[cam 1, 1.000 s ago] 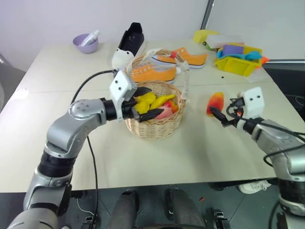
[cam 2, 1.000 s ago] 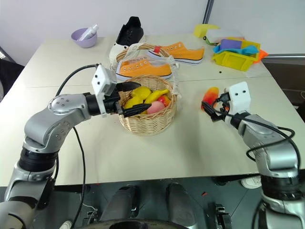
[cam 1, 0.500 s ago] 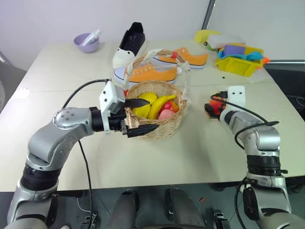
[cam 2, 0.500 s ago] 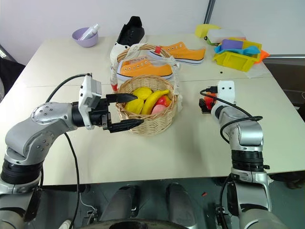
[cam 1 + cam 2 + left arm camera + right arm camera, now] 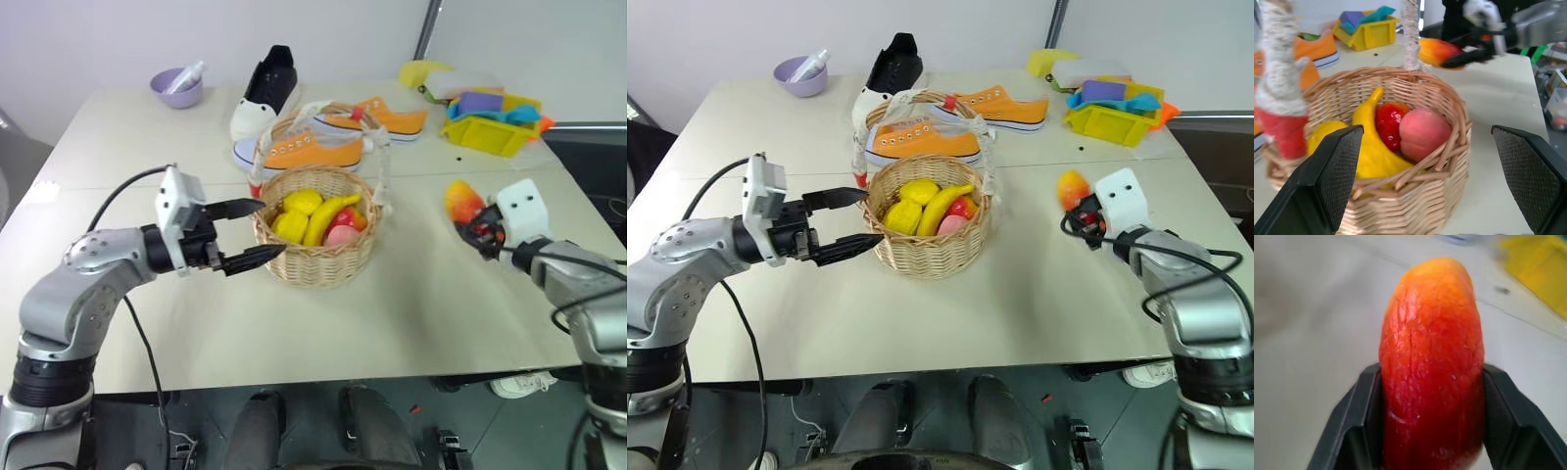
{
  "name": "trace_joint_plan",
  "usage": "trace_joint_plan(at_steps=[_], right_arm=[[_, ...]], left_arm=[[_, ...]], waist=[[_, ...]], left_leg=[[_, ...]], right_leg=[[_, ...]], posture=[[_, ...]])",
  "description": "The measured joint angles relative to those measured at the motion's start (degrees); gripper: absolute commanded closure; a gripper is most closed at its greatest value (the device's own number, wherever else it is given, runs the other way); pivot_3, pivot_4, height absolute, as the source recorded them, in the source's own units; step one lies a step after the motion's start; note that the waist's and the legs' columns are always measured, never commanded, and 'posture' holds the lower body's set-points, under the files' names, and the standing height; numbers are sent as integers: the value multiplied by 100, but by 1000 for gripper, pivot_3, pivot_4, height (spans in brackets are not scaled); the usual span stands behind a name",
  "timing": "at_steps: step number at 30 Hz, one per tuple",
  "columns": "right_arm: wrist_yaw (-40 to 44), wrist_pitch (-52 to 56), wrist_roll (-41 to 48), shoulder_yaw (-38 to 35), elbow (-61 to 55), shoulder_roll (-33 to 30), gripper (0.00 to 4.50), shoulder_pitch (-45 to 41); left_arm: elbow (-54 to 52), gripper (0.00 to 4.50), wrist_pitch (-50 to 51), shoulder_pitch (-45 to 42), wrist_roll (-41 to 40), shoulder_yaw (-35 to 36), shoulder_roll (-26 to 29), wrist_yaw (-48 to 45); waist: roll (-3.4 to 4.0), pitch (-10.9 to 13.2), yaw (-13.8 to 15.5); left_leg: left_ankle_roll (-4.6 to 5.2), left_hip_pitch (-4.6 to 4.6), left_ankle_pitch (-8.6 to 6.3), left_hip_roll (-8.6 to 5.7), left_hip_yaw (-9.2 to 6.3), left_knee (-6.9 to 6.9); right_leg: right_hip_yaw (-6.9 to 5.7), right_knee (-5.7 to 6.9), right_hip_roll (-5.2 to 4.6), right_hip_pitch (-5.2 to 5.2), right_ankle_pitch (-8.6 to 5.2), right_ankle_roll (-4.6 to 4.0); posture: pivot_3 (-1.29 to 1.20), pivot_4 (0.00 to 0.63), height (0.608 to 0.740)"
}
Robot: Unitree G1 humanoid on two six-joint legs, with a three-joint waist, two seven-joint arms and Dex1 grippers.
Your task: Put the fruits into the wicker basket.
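Note:
The wicker basket (image 5: 315,262) stands mid-table with its white-wrapped handle (image 5: 383,162) arched over it. Inside lie the pink peach (image 5: 1424,133), a banana (image 5: 329,216), lemons (image 5: 294,221) and a red strawberry (image 5: 1388,125). To the right of the basket, my right gripper (image 5: 480,231) is shut on the red-to-yellow mango (image 5: 460,199). The mango is held a little above the table. In the right wrist view the mango (image 5: 1432,362) sits between both black fingers (image 5: 1359,431). My left gripper (image 5: 874,215) is open just left of the basket's rim, holding nothing.
Orange sneakers (image 5: 313,150) and a black shoe (image 5: 269,86) lie behind the basket. A purple bowl (image 5: 176,88) sits at the far left. A yellow tray (image 5: 487,132) with coloured items stands at the far right. The table's front edge (image 5: 323,377) runs below both arms.
My right gripper reached the mango, shut on it and drew it back and up off the table. My left gripper pulled out of the basket to the left, staying open.

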Motion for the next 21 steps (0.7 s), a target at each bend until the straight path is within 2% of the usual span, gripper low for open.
trace_joint_plan(at_steps=[2, 3, 6, 8, 12, 16, 18, 19, 21], right_arm=[[767, -179, 502, -267, -507, -148, 2488, 491], [1021, -125, 831, -360, -745, -171, 2488, 468], [1155, 151, 1447, -240, -1301, -177, 2488, -250], [990, 398, 1550, 250, -1469, -44, 2488, -1019], [145, 1156, 1028, 1804, -1104, 826, 2488, -2785], [-629, 1719, 559, 2415, -362, 1648, 2488, -3456], [-837, 1800, 358, 2568, -79, 1889, 1492, -3583], [-901, 1831, 299, 2576, 5, 1970, 1211, -3591], [-955, 1874, 208, 2578, 51, 2009, 202, -3591]], left_arm=[[132, 0, -172, 115, -7, 155, -10, -93], [264, 0, -239, 120, 4, 189, -6, -141], [422, 0, -367, 140, 45, 206, 24, -270], [501, 0, -420, 169, 77, 236, 84, -341], [598, 0, -530, 131, 118, 315, 146, -453], [620, 0, -537, 148, 117, 359, 150, -454], [596, 0, -537, 155, 118, 356, 141, -427], [579, 0, -536, 177, 119, 353, 131, -400], [525, 0, -533, 248, 119, 349, 119, -366]], waist=[[0, 0, -13], [1, 0, -33], [1, 0, -55], [-7, 0, -45], [-6, 0, -29], [-9, -1, 37], [-9, -1, 27], [-9, -1, 21], [-9, -1, 10]], left_leg=[[0, 5, 0, 7, 0, 3], [0, 9, 0, 12, 1, 6], [0, 17, 0, 16, 1, 8], [-1, 20, 0, 20, 3, 11], [-3, 2, 2, 20, 0, 7], [-7, -35, 4, 11, -7, 3], [-17, -89, 10, 4, -9, 10], [-19, -100, 11, 3, -9, 16], [-19, -101, 11, 0, -5, 15]], right_leg=[[0, 1, 7, 4, 0, -1], [3, 2, 9, 4, 5, -8], [6, 2, 12, 4, 6, -46], [2, 1, 19, 9, 7, -51], [2, 4, 17, -14, 10, -56], [-8, 8, -2, -44, 21, -32], [-5, 18, -13, -103, 24, -29], [-4, 25, -16, -116, 27, -22], [-1, 31, -19, -121, 28, -21]], posture=[[0, 150, 738], [0, 150, 738], [0, 150, 738], [0, 150, 738], [0, 150, 738], [0, 150, 738], [0, 150, 738], [0, 150, 738], [0, 150, 738]])
